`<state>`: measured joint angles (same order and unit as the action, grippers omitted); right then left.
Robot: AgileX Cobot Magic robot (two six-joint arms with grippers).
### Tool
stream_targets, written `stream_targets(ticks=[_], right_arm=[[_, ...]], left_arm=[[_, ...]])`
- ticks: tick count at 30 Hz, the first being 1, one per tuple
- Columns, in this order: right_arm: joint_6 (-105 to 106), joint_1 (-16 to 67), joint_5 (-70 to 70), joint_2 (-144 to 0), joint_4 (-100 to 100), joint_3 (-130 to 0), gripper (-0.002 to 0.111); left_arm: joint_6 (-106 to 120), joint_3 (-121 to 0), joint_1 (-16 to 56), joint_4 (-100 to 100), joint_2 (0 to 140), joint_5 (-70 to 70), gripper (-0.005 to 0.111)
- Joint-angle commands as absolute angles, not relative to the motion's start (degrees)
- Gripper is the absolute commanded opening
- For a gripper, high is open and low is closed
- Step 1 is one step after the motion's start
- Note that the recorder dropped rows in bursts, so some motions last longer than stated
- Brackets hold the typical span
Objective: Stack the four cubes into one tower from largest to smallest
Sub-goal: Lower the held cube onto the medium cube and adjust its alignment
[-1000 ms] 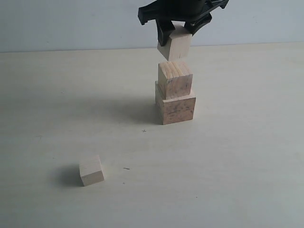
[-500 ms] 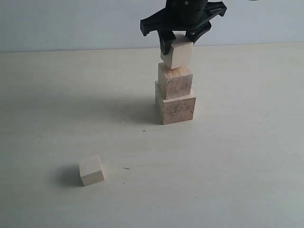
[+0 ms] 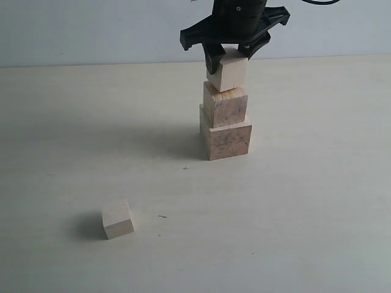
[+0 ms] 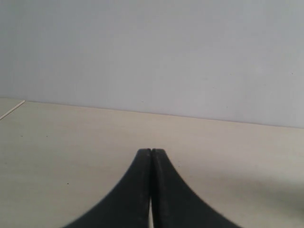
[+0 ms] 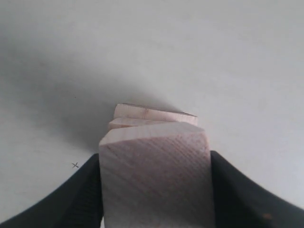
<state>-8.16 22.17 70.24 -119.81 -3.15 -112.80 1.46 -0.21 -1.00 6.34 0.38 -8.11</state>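
Pale tabletop (image 3: 305, 213), grey wall (image 3: 91, 30) behind; upper centre, my right gripper (image 3: 230, 56) pinches 3rd cube (image 3: 228, 73), tilted, at top of 2nd cube (image 3: 226, 106) on largest cube (image 3: 226, 140); smallest cube (image 3: 117, 218) lower left, unstacked; left gripper (image 4: 151, 159) pressed together, empty.

So the black right gripper (image 3: 230, 54) dropped a fair bit over the last second, taking the small pale wooden cube (image 3: 228, 73) pinched in it down too (pretty much straight down). That cube was hanging clear above the striped-grain light wooden cube (image 3: 226, 105); now it's touching its top.
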Motion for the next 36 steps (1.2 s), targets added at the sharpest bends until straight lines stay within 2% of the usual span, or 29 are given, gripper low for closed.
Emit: stream_targets(ticks=[1, 22, 30, 36], right_arm=[[-8.50, 22.01, 69.96, -119.65, -1.81, -113.56, 0.000], [-10.74, 22.01, 69.96, -117.12, -0.96, -113.34, 0.000], [-10.74, 22.01, 69.96, -113.27, -2.53, -106.61, 0.000], [-10.74, 22.01, 69.96, -112.22, -2.53, -106.35, 0.000]], left_arm=[[1.34, 0.00, -0.62, 6.66, 0.00, -8.08, 0.000], [1.37, 0.00, -0.62, 6.66, 0.00, -8.08, 0.000], [1.37, 0.00, -0.62, 6.66, 0.00, -8.08, 0.000], [1.36, 0.00, -0.62, 6.66, 0.00, -8.08, 0.000]])
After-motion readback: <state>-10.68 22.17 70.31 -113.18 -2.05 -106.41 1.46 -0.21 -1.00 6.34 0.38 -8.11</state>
